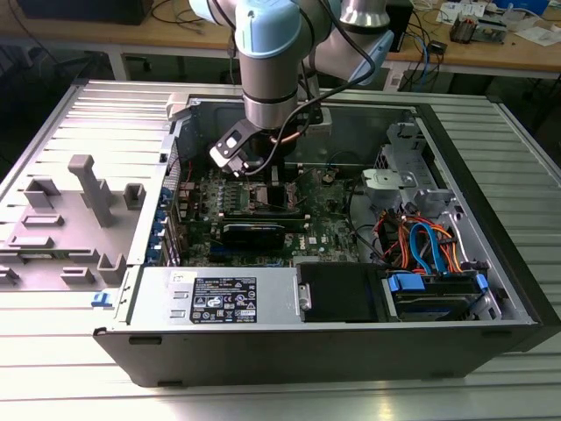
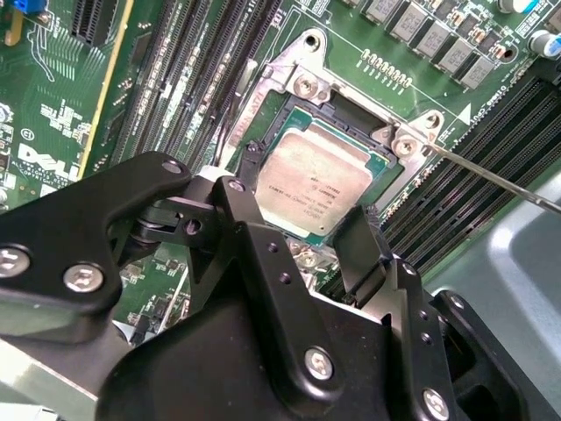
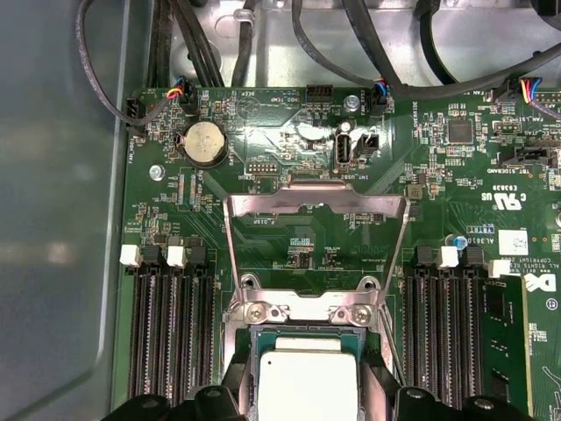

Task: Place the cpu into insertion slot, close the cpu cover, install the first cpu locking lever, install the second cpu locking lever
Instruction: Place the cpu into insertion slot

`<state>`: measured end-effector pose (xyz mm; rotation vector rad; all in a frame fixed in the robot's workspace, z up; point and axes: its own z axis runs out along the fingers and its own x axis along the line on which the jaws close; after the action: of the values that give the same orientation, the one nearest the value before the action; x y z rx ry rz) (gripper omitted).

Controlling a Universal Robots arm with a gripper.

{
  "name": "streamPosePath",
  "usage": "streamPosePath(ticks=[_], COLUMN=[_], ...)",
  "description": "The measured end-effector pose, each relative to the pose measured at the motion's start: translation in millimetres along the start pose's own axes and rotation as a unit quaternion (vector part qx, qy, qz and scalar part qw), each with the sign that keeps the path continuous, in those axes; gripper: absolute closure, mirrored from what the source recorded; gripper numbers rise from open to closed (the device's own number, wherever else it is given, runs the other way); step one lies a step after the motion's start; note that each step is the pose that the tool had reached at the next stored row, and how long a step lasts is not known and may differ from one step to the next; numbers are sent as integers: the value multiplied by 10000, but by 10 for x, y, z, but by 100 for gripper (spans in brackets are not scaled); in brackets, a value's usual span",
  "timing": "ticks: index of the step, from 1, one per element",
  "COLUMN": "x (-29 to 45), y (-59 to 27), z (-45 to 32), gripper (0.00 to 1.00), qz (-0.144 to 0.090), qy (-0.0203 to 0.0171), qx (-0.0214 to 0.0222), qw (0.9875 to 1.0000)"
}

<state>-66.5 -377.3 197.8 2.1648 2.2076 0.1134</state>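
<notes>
Matt silver-grey metal on the cpu (image 2: 317, 186), shiny bare metal on the cpu cover (image 3: 316, 202), glossy green lacquer on the motherboard (image 3: 263, 118), smooth matt black on the gripper (image 2: 294, 208).

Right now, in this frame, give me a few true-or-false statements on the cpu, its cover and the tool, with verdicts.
1. The cpu lies in the insertion slot. True.
2. The cpu cover is closed over the chip. False: it is swung open, clear of the chip.
3. The tool is at the coin battery. False: it is at the cpu, and the battery sits apart, past the open cover.
4. Long memory slots run on both sides of the socket. True.
</notes>
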Motion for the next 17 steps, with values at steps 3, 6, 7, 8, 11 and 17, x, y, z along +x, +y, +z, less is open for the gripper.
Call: streamPosePath(ticks=[3,6,7,8,11,17], x=[0,0,0,0,1,1], y=[1,2,3,3,4,5], z=[-14,-29,-33,-38,-52,-57], gripper=[38,38,38,38,38,38], qz=[0,0,0,0,0,0], qy=[-3,-2,-2,-2,-2,-2], qx=[1,2,3,4,8,13], qw=[10000,10000,10000,10000,10000,10000])
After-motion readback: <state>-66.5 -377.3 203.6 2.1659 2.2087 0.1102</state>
